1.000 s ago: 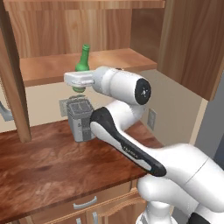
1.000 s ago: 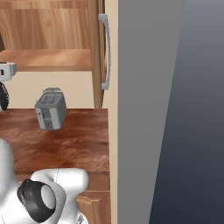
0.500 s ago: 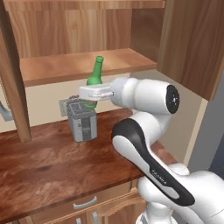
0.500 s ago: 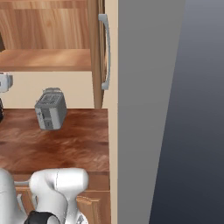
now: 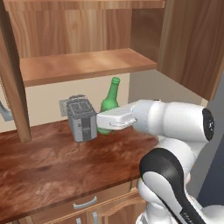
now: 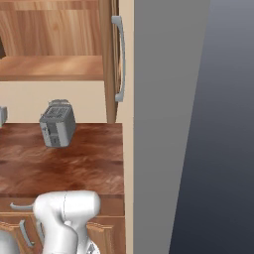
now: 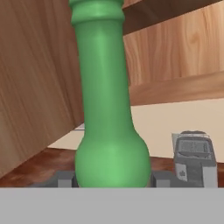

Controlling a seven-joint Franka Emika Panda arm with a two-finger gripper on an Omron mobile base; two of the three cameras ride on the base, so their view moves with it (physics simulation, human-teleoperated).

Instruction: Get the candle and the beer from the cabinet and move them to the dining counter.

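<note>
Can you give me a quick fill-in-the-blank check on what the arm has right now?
1. The gripper is closed on the ____ bottle.
2. The beer is carried out of the cabinet, with its neck pointing ____.
3. The grey appliance on the counter beside the beer is a ____.

Missing words: green; up; toaster

Toaster (image 5: 82, 118) sits just left of the beer (image 5: 109, 105), pretty tight gap there. Cabinet (image 5: 87, 65) shelf hangs above the bottle top w/ some air between. Worktop (image 5: 48, 166) lower left of frame is wide open, door (image 5: 194, 43) blocks upper right.
</note>
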